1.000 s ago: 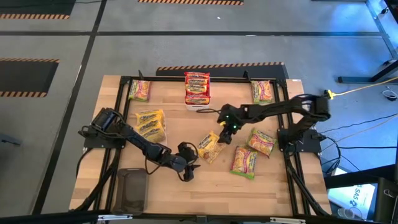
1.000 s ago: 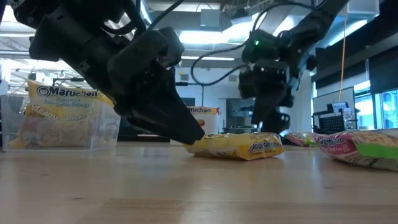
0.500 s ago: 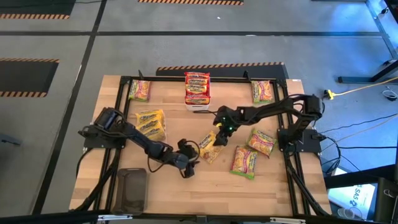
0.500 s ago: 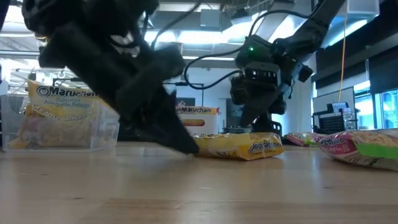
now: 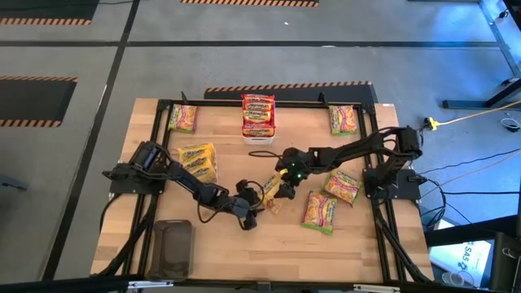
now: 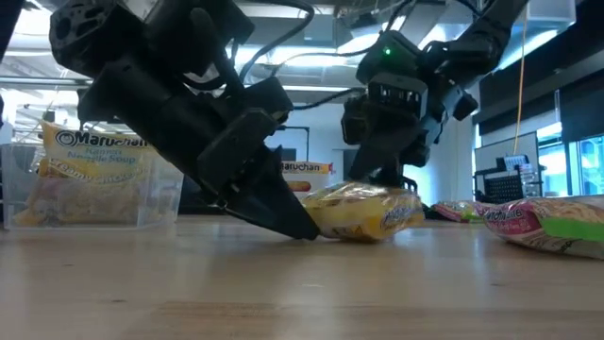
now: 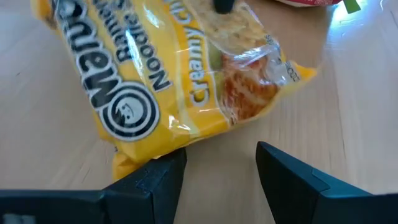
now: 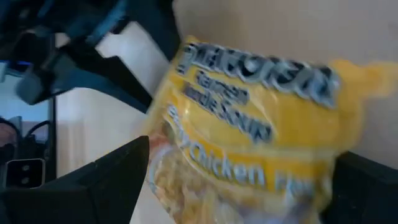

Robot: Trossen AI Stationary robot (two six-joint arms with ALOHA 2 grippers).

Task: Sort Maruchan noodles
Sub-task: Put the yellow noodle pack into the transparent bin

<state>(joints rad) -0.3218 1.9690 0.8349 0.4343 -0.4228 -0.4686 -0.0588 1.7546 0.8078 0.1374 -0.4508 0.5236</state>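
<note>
Light wooden table point(image 5: 244, 244) inside a black frame, on a grey floor with striped hazard markings. At the table's centre lies a yellow crinkly plastic Maruchan noodle packet point(image 5: 270, 193), one end lifted off the wood in the low view point(image 6: 363, 210).

The left gripper point(image 5: 252, 213) sits at the near-left corner of that packet, tips down on the table. Its two dark fingers point(image 7: 149, 180) are spread apart, one touching the packet's edge, nothing between them.

The right gripper point(image 5: 286, 175) is on the far-right end of the same packet. In its wrist view the yellow packet point(image 8: 249, 149) fills the space between its fingers; its jaws are pinching the packet.

Other packets: a red-banded stack point(image 5: 258, 115) at the far middle edge, yellow packets in a clear bin point(image 5: 197, 162) at left, green-and-pink packets at the far left corner point(image 5: 183, 118), the far right corner point(image 5: 343, 120), and two more on the right point(image 5: 321, 212) point(image 5: 343, 185). A dark rectangular tray point(image 5: 172, 247) sits at the near left.
</note>
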